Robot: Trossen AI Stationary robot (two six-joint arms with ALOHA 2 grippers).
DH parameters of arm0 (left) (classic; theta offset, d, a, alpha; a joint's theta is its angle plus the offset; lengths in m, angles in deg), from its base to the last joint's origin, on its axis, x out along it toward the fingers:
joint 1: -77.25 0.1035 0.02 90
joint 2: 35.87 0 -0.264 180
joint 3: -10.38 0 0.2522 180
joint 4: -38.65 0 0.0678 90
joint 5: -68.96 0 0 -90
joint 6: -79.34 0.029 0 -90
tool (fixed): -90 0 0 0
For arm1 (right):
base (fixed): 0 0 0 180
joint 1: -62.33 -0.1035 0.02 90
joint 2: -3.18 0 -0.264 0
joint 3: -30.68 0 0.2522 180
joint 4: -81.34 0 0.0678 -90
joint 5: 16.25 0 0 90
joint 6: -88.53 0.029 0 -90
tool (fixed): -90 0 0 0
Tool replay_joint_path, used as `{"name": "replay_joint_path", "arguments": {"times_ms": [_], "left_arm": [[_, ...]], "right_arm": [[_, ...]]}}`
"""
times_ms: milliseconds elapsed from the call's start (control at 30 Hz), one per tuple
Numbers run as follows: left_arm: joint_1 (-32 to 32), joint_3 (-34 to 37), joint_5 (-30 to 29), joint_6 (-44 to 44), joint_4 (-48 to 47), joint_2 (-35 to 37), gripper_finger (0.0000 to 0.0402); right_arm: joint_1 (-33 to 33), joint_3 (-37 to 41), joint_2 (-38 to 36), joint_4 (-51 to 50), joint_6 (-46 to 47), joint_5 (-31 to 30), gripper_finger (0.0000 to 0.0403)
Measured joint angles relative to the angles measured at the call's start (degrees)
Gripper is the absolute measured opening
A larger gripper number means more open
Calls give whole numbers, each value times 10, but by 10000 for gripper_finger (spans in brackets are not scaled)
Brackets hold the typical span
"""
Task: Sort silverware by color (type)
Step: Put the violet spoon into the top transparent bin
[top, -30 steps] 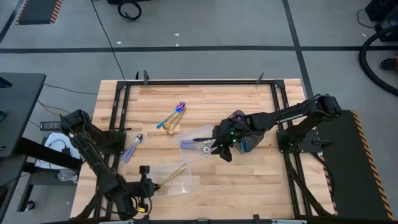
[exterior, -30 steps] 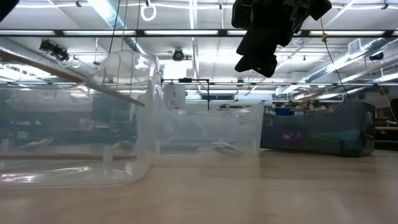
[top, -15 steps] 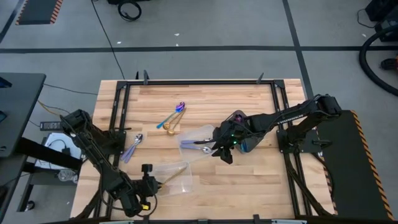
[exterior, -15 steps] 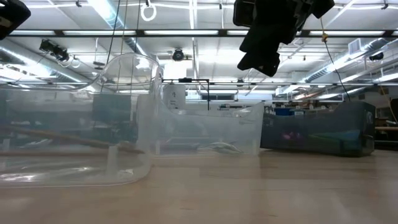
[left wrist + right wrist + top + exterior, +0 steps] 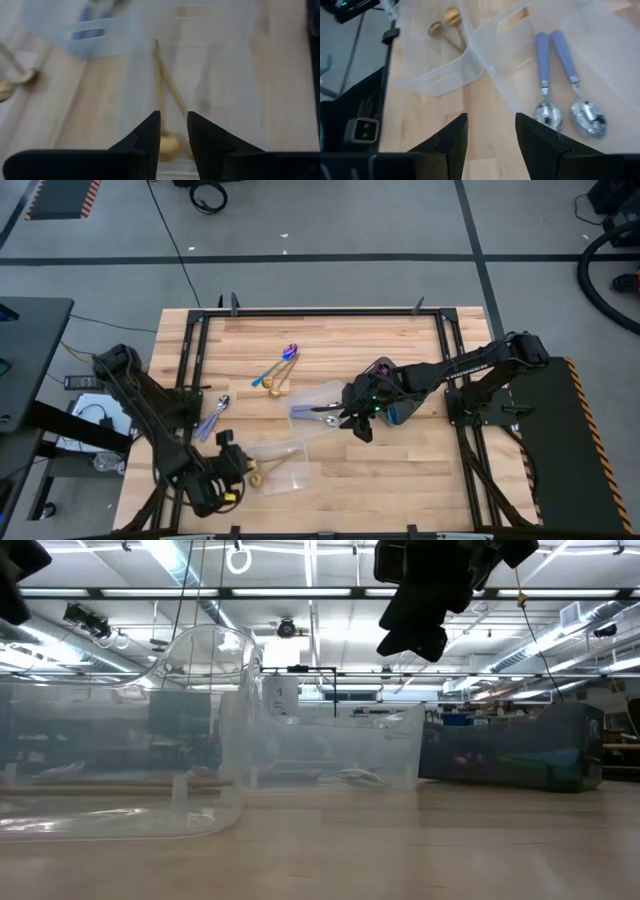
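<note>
Two gold spoons (image 5: 158,85) lie flat in the near clear tray (image 5: 285,467), bowls toward my left gripper. My left gripper (image 5: 174,132) (image 5: 238,469) is open and hovers over one gold bowl (image 5: 167,145), high above the tray in the low view (image 5: 18,585). Two silver spoons with lavender handles (image 5: 560,85) lie in the middle clear tray (image 5: 318,408). My right gripper (image 5: 490,135) (image 5: 352,423) is open and hangs above that tray's right side. Loose spoons rest on the table: a purple-blue and gold cluster (image 5: 277,370) and lavender-handled ones (image 5: 214,416).
A dark grey tray (image 5: 397,412) sits under my right arm, right of the middle clear tray. A black frame (image 5: 190,360) runs along the table's left, right and far sides. Bare wood (image 5: 400,470) lies on the near right.
The gold spoon's bowl end, held up high beside my left gripper, has come down, and the spoon now lies flat in the near clear tray. My left gripper has let it go and shifted a little toward the table's far left.
</note>
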Motion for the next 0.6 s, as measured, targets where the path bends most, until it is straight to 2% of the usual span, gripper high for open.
{"name": "replay_joint_path", "arguments": {"times_ms": [133,367,467,600], "left_arm": [[17,0,-1,-48,-59,23,103],[42,0,8,-184,-205,40,103],[57,0,31,-230,-252,40,103],[83,14,72,-245,-264,39,103]], "right_arm": [[-8,0,0,1,6,-34,174],[-52,0,6,15,-8,-114,174],[-75,0,15,33,-8,-146,174],[-105,0,36,56,-9,-178,174]]}}
